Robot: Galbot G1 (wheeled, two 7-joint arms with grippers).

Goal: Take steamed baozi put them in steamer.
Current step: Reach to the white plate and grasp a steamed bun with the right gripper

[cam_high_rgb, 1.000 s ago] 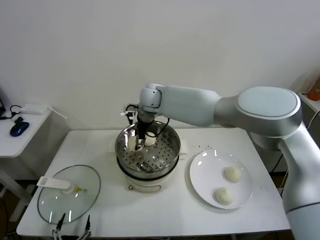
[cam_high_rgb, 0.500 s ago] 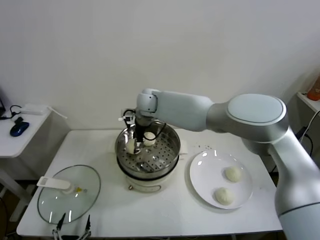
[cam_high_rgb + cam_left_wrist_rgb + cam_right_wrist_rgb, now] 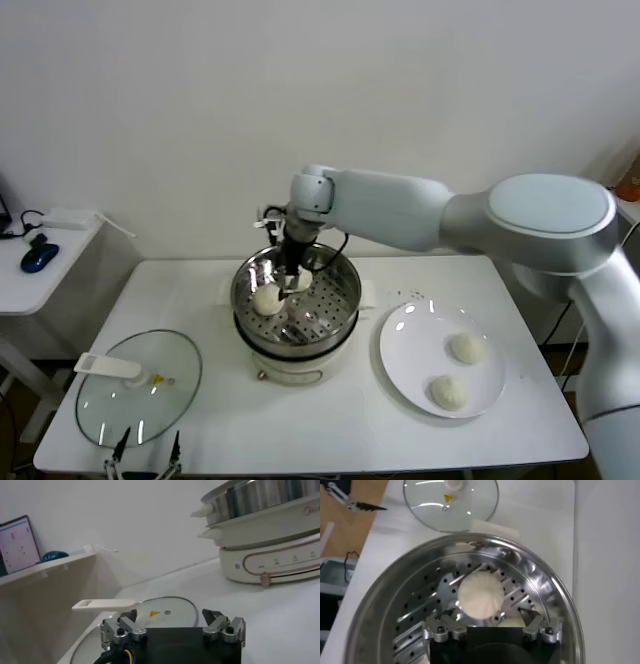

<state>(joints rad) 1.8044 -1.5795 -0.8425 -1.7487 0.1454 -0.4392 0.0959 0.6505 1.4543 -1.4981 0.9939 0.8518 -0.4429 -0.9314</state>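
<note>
Honestly, I worried the right gripper (image 3: 492, 630), jaws spread just above a released baozi (image 3: 480, 594) in the steamer (image 3: 345, 290) at frame centre, might nudge that bun or clip the rim. Two baozi (image 3: 466, 348) waited on the plate (image 3: 400, 340), lower right. The white table (image 3: 330, 420) stood against a plain wall; the left gripper (image 3: 172, 630), jaws spread, idled beside the glass lid (image 3: 110, 400).
</note>
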